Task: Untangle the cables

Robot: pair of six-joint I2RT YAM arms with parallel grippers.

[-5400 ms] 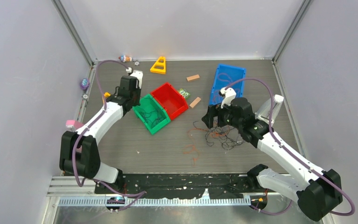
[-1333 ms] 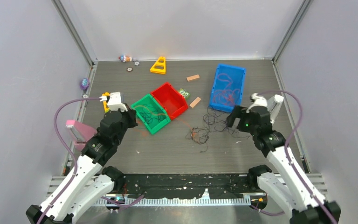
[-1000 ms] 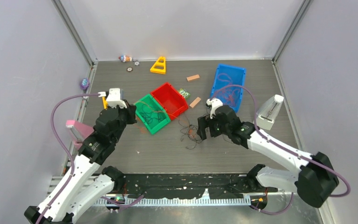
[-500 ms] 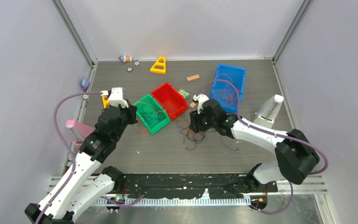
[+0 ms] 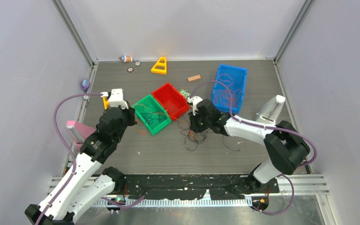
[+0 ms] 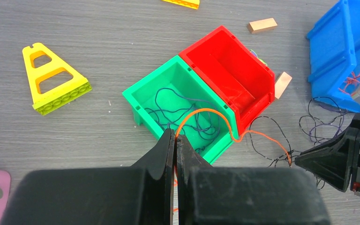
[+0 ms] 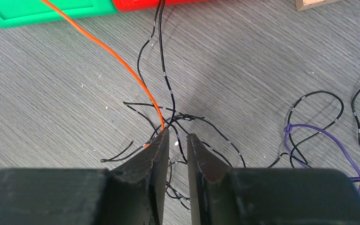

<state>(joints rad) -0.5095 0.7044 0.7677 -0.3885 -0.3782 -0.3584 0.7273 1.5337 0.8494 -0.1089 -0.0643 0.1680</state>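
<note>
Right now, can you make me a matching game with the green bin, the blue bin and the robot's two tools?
Things:
1. green bin
2. blue bin
3. left tool
4. right tool

States:
A. jaws slightly apart over the black tangle
B. dark cables inside
C. shut on the orange cable
D. reddish cables inside

Pairs: 1-B, 2-D, 3-C, 4-A

Clamped shut with the left tool [image 6: 175,140] on an orange cable [image 6: 205,110], arched over a green bin [image 6: 150,76] of dark cables [image 6: 168,111], trailing toward the right tool [image 6: 301,160]; red bin [image 6: 243,56] adjoining.
</note>
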